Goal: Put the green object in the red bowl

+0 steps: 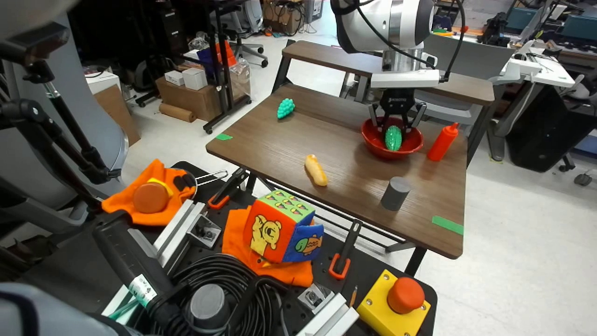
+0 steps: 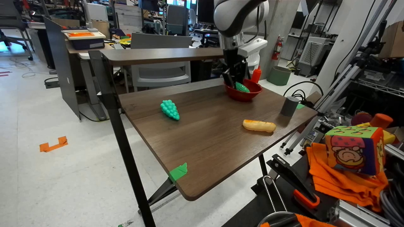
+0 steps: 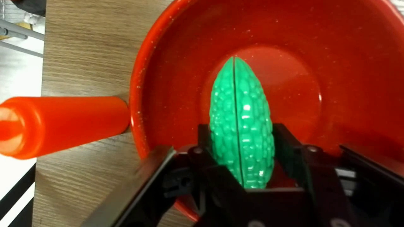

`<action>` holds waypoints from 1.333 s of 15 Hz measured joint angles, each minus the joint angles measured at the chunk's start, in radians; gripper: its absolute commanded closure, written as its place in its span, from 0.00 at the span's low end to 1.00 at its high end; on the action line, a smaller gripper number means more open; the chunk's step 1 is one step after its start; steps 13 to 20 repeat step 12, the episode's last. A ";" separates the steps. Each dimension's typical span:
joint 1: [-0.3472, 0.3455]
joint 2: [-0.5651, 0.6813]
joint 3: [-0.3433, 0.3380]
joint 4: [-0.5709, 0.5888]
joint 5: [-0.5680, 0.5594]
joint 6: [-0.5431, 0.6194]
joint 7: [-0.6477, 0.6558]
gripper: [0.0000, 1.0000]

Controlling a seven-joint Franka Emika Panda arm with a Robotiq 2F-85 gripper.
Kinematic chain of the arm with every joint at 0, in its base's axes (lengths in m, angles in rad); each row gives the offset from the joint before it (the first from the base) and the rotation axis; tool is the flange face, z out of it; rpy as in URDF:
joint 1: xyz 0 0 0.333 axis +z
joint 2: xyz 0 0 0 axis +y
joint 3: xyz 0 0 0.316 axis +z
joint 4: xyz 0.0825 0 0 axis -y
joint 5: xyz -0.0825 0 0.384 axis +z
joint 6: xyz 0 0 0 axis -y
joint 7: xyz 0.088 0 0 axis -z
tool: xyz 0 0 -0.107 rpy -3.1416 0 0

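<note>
The claw (image 3: 241,135) is letting go of the cob (image 3: 241,123) inside the bowl (image 3: 353,63), which is sitting beneath the claw; a bottle (image 3: 72,126) is standing near the claw.

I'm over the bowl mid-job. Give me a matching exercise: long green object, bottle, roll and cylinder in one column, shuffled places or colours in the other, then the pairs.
1. Long green object
2. Bottle
3. Roll
4. Cylinder

A. grey
B. beside the bowl
C. between the fingers
D. yellowish

Pairs: 1-C; 2-B; 3-D; 4-A
</note>
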 measured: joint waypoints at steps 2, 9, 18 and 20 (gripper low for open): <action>-0.003 -0.010 0.000 -0.011 0.001 0.006 -0.011 0.01; -0.091 -0.253 0.037 -0.276 0.056 0.021 -0.185 0.00; -0.121 -0.318 0.054 -0.347 0.068 0.021 -0.215 0.00; -0.121 -0.318 0.054 -0.347 0.068 0.021 -0.215 0.00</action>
